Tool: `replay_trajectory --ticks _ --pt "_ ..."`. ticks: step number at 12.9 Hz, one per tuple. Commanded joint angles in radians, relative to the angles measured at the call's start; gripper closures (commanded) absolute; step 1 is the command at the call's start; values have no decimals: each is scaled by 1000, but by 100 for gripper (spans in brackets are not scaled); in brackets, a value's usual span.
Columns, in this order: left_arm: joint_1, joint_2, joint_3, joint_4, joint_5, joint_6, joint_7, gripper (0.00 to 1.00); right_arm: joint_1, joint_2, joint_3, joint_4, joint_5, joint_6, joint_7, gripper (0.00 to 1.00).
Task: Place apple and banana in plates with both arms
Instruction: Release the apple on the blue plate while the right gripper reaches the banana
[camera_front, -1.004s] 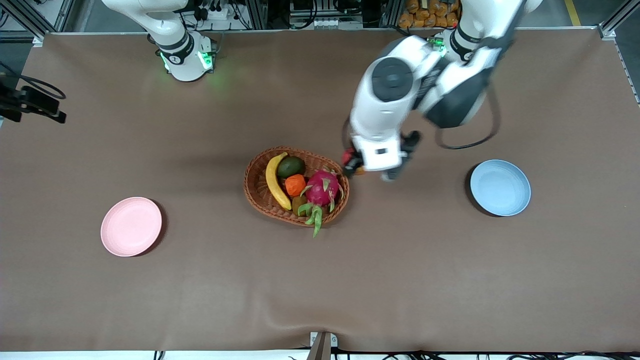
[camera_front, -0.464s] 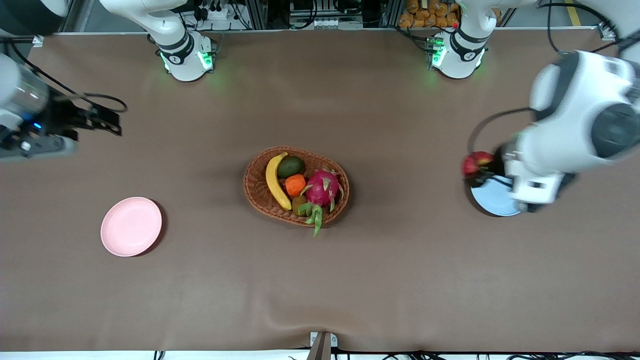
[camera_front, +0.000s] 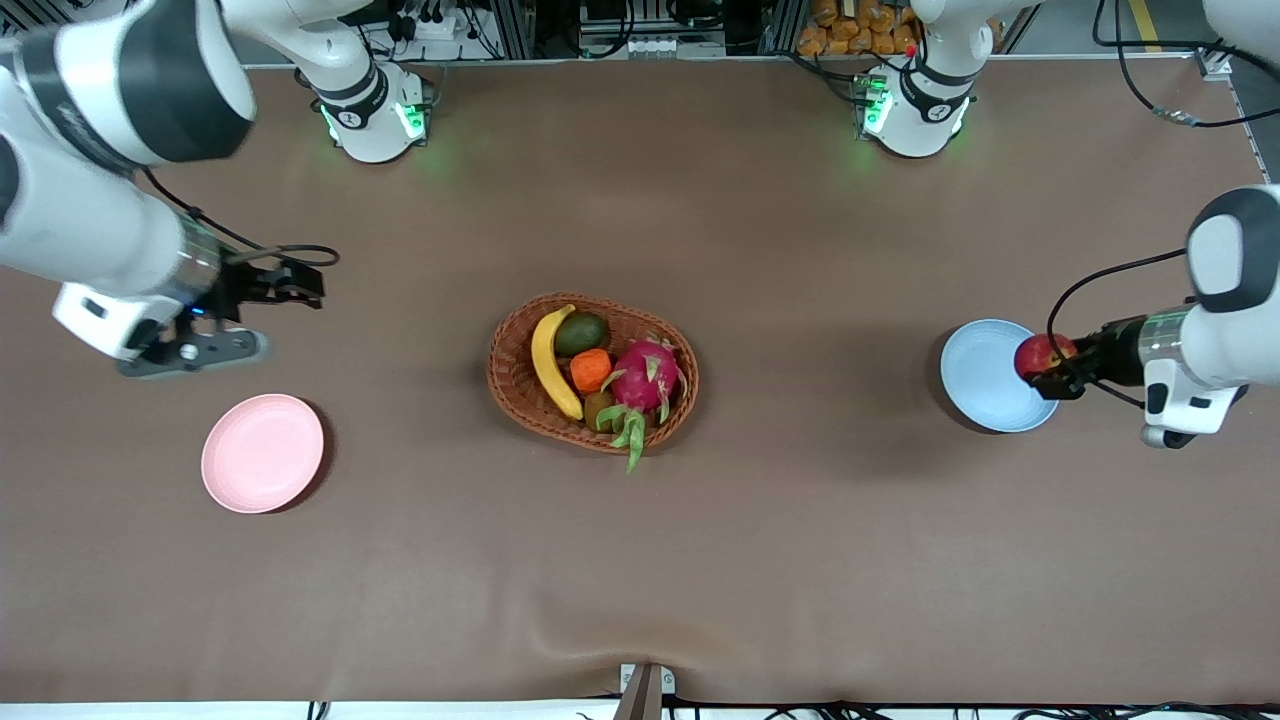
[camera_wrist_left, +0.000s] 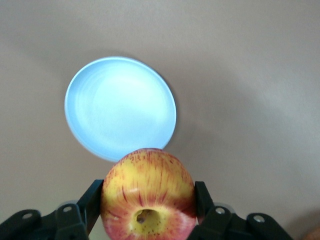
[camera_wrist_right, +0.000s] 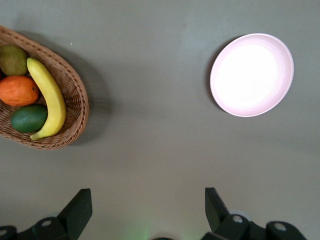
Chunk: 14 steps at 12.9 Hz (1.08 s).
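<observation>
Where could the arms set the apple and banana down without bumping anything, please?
Both plates are bare: the blue plate beside the held apple, and the pink plate. Wide bare table lies between each plate and the basket. The basket itself is crowded around the banana.

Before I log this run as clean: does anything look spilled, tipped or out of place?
Nothing stands out. The left tool holds the apple at the blue plate's edge; the banana lies in the upright wicker basket; the pink plate sits flat; the right tool is open.

Robotics lab, aluminium framing (camera_front: 40, 30), cables (camera_front: 440, 20), brown-covered table (camera_front: 640, 560)
</observation>
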Motion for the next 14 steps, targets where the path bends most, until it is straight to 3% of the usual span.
replay_trajectory --ticks 1,3,8,14 --pt "0 -71 -10 -221 -16 229 1 100 61 89 -10 21 46 5 18 0" --pt "27 -47 -10 -281 -14 355 7 100 77 135 -10 -9 118 60 20 0" --pt "70 47 -10 -327 -14 567 142 100 146 137 -10 -222 133 359 136 0" --pt "86 99 -10 -339 -14 627 154 100 228 138 -10 -379 158 602 367 0"
